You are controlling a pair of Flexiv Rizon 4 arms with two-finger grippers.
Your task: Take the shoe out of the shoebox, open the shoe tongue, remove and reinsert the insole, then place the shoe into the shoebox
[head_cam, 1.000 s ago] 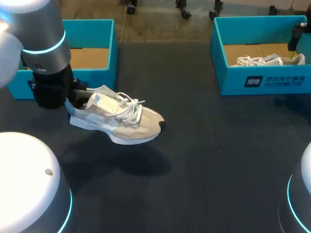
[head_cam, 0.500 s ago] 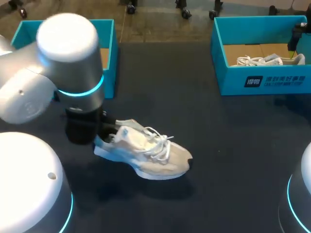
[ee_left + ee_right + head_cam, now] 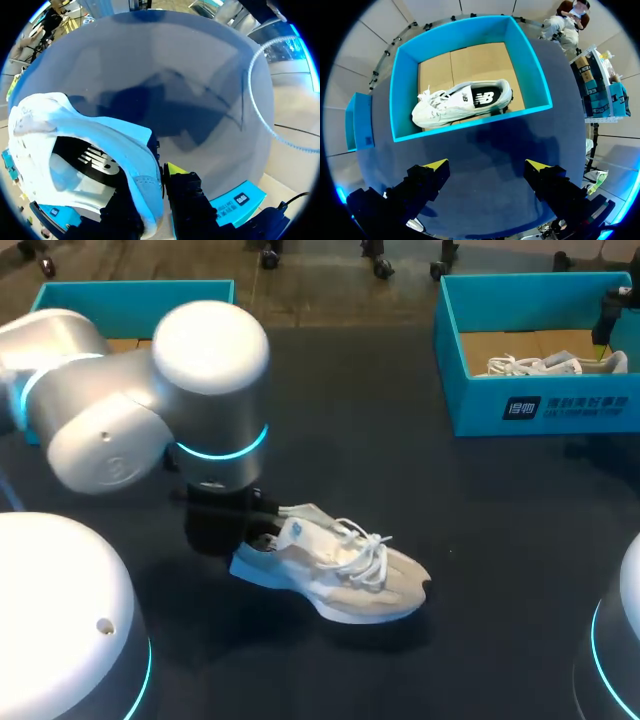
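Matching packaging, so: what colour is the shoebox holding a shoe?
The shoebox is turquoise; clearest in the right wrist view.

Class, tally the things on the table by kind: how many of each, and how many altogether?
Shoes: 2 (gripped shoe, boxed shoe)
Shoeboxes: 2 (left shoebox, right shoebox)
Total: 4

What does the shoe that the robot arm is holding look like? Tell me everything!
The shoe is a beige and white sneaker with white laces, a thick white sole and a dark inside. It looks like mesh and suede. It is upright, low over the dark table, with its toe pointing away from the left gripper, which pinches its heel collar. Whether the sole touches the table is unclear.
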